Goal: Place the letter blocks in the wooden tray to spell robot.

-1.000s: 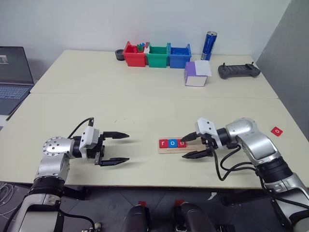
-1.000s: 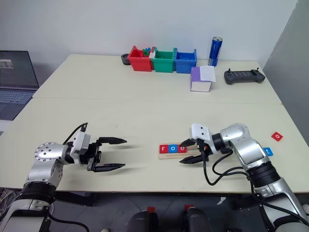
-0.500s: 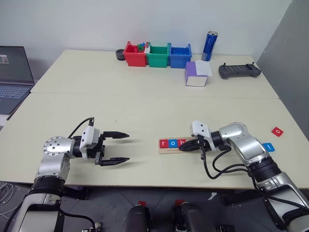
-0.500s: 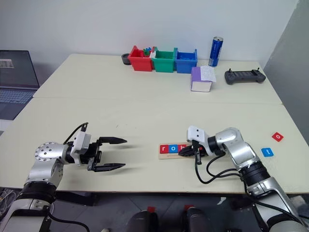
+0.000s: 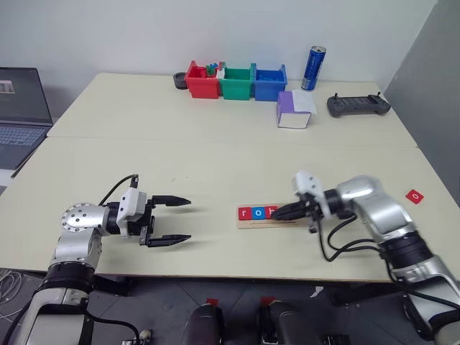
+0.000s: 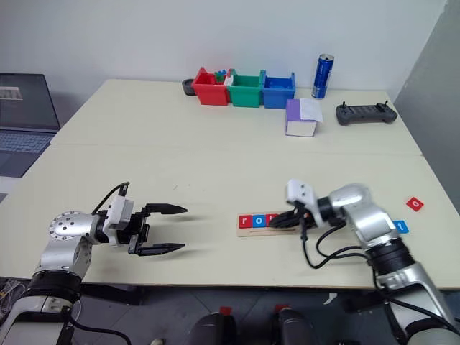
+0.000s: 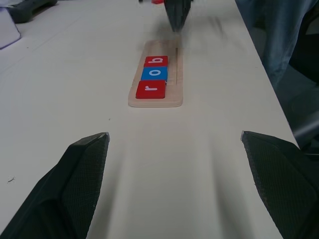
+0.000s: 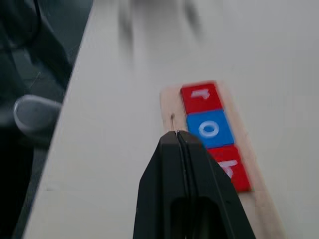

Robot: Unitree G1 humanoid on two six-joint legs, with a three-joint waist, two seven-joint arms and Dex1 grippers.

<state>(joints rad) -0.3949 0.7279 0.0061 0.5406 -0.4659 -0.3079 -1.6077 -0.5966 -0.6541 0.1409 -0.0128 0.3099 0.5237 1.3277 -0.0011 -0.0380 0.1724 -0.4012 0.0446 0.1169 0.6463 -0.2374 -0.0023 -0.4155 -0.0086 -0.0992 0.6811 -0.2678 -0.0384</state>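
A pale cream desk stands against a white wall. At its far edge sit three plastic bins in red, green and blue, a blue drink can, a purple-and-white box and a black handheld controller; a laptop sits off to the robot's left.

The wooden tray lies near the front edge, between the two arms. Three letter blocks sit touching in its groove: a red r, a blue o and a red b. They are packed toward the tray's left end, which leaves bare groove on the right, presumably for the two letters that remain. A blue tile peeks out beyond the right forearm and a red tile lies farther right, well apart from the tray; these are probably the missing t and o, though their letters are too small to read.

The right pincer has its fingers pressed together with nothing between them. It hangs over the bare right part of the tray, its tip just beside the b block; contact cannot be judged. Pinched fingers suit nudging a tile flush against its neighbours.

The left pincer is spread wide and empty, hovering above the desk well left of the tray and pointing toward it, apparently just waiting.
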